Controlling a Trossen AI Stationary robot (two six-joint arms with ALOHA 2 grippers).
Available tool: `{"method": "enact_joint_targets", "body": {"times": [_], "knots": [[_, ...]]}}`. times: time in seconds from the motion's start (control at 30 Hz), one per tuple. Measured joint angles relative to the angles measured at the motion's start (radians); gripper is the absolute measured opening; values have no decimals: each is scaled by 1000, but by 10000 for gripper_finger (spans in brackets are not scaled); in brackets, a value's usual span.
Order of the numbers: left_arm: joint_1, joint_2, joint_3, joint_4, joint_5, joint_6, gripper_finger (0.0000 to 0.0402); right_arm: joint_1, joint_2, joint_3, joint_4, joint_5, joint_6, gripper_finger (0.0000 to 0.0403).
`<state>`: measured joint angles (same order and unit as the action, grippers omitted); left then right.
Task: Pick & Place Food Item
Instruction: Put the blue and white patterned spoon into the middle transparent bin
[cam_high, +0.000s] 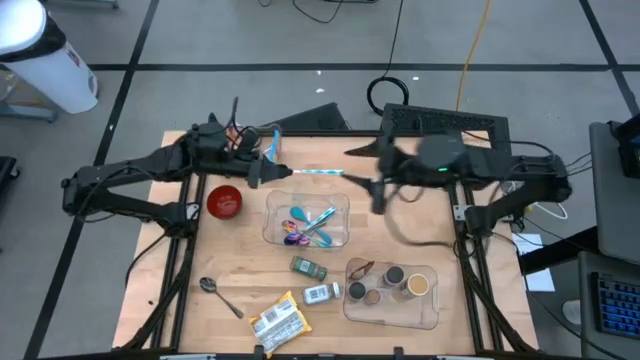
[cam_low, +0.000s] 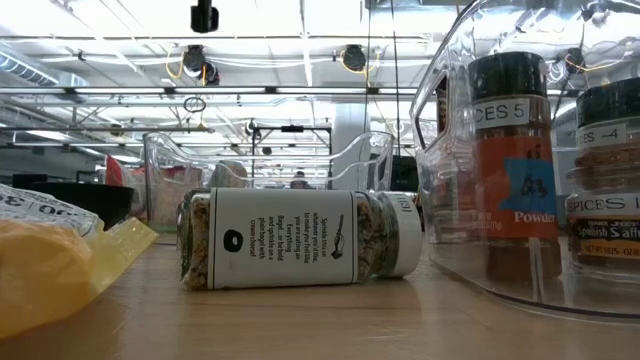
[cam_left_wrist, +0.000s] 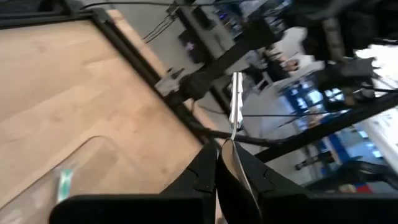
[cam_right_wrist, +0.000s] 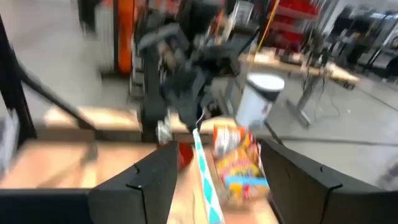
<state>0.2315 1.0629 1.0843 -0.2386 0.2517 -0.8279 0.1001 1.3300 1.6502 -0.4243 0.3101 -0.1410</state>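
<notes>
L gripper (cam_high: 262, 170) is over the far edge of the bench (cam_high: 200, 250), left of centre. Its fingers are pinched right down on one end of a thin teal/white strip (cam_high: 315, 172), prob. a spoon, i.e. a utensil. The strip is held level, up off the bench, free end pointing twd the R arm. That looks like an offer for a hand-over rather than a drop.

R gripper (cam_high: 378, 195) is near mid-bench toward the far edge, facing the L one. Its fingers are part open w/ nothing gripped, and in the R wrist view the strip (cam_right_wrist: 204, 171) runs up the gap between them, so they seem lined up to take it. An orange/yellow packet (cam_right_wrist: 239, 158) also shows in that gap, touching neither finger. Can't tell what it rests on.

Containers:
- Mid bin (cam_high: 270, 205), clear: coloured utensils (cam_high: 305, 225).
- Spice bin (cam_high: 430, 318), clear, near-right: several upright jars (cam_high: 390, 280), dark caps, labels out.
- Red bowl (cam_high: 224, 201), left of the mid bin: contents not clear.

Loose along the near edge: a lying jar (cam_low: 300, 240), a green jar (cam_high: 308, 267), a snack pack (cam_high: 278, 320), a spoon (cam_high: 215, 293).
</notes>
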Motion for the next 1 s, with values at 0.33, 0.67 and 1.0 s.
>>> {"method": "enact_joint_targets", "body": {"times": [0.33,0.67,1.0], "knots": [[-6,26,0,-97,-59,33,21,-10,312,209,-102,9,-116,230],[-6,26,0,-206,-69,75,22,-12,432,210,-105,168,-133,212],[-6,20,0,-209,-34,121,22,-15,468,208,-173,250,-57,182]]}}
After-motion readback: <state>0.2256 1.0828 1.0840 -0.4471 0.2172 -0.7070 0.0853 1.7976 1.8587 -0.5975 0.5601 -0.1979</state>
